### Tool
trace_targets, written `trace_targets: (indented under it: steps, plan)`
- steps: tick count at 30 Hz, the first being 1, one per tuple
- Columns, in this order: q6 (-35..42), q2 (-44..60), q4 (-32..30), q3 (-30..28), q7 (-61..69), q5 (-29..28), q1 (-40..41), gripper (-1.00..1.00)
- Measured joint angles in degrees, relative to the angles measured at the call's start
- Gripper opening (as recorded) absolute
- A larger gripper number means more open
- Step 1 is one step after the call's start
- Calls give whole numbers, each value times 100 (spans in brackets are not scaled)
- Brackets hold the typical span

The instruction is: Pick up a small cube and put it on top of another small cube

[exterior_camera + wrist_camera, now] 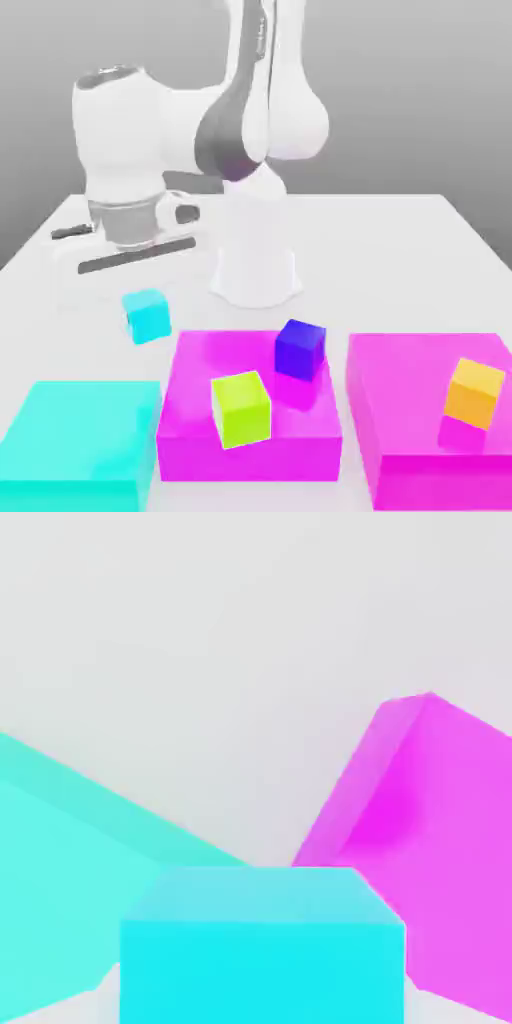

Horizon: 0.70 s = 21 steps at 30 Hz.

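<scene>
Here, left to right: large cyan block, small cyan cube above the table, grasped by the clenched gripper, then magenta block bearing lime cube. A skewed grip risks off-centre stacking.

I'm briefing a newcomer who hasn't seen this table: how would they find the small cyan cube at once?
Start at the robot's white base. Toward the exterior view's left and nearer the camera sits the small cyan cube, beyond the flat cyan block. Unlike the other small cubes, it isn't on a magenta block.
</scene>
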State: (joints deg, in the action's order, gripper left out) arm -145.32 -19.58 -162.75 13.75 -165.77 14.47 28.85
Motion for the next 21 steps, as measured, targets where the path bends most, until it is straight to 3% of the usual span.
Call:
trace_targets:
  steps: [11,18,19,21]
  plan:
    - [1646,-1843,-13,2990,-23,1910,277,-100]
    - [398,-893,-269,4036,-23,2334,658,-100]
    - [258,-779,-294,4112,-23,2358,694,100]
    - [258,-779,-294,4112,-23,2358,694,100]
